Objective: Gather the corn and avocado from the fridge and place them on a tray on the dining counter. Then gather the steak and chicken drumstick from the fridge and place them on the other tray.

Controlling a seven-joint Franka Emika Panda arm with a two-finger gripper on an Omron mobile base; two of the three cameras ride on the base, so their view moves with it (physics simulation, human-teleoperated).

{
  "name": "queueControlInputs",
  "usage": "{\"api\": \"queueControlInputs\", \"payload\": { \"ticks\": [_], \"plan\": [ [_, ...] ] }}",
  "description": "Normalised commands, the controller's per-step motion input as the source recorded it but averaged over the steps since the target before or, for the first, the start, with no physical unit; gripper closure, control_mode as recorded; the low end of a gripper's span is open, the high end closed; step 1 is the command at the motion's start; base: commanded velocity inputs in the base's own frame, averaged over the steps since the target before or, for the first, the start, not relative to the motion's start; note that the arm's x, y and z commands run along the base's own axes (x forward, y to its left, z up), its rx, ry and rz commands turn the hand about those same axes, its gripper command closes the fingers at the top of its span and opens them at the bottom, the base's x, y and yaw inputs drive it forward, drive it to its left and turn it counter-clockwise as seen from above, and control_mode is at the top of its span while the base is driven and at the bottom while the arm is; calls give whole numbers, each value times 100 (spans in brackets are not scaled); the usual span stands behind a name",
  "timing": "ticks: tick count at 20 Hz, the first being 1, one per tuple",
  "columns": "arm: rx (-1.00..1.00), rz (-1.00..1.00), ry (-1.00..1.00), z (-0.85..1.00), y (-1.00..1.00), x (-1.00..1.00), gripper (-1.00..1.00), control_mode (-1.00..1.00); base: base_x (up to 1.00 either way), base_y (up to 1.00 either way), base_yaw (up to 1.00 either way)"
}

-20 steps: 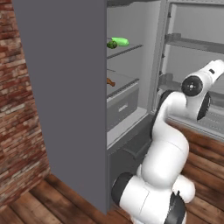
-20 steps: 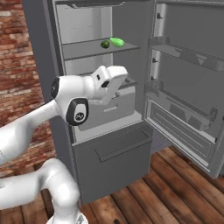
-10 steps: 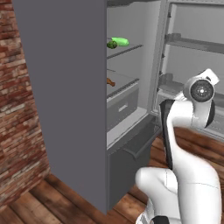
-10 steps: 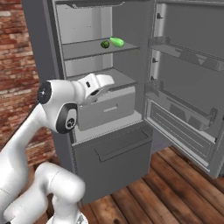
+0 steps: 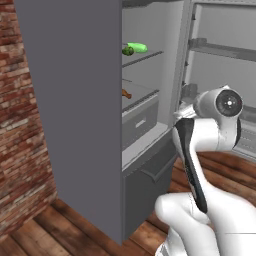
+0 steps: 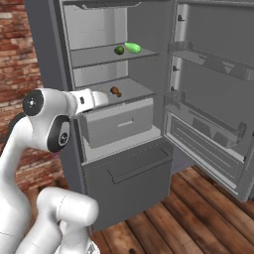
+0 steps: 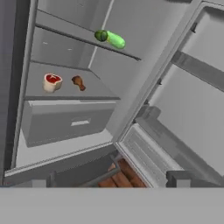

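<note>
Fingers spread, empty. Corn (image 7: 115, 40) and avocado (image 7: 101, 35) touching at 12 o'clock; grabbing one could knock the other off the shelf (image 7: 65, 33).

fridge door (image 6: 213, 94): swung open, bins along inside | drawer (image 6: 118, 123): shut, under lower shelf | brick wall (image 5: 20, 125): left | wood floor (image 6: 198, 218): below

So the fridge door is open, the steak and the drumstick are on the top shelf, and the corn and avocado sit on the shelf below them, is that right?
Not quite. The shelves are swapped: the corn and avocado lie on the upper shelf, while the steak and drumstick sit on the shelf below, just above the drawer. The hand view shows this. The fridge door is indeed open.
</note>
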Motion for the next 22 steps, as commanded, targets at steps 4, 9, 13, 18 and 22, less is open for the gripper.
{"api": "queueControlInputs", "payload": {
  "ticks": [4, 9, 13, 18, 22],
  "plan": [
    [32, -5, 2, -4, 49, -34, -100, -100, 0, 0, 0],
    [10, -1, 1, -8, 8, -11, -100, -100, 0, 0, 0],
    [0, 0, 0, -3, 1, 7, -100, -100, 0, 0, 0],
    [0, 0, 0, -8, -13, 3, -100, -100, 0, 0, 0],
    [0, 0, 0, 0, 0, 0, -100, 100, 9, -41, 12]
  ]
}}
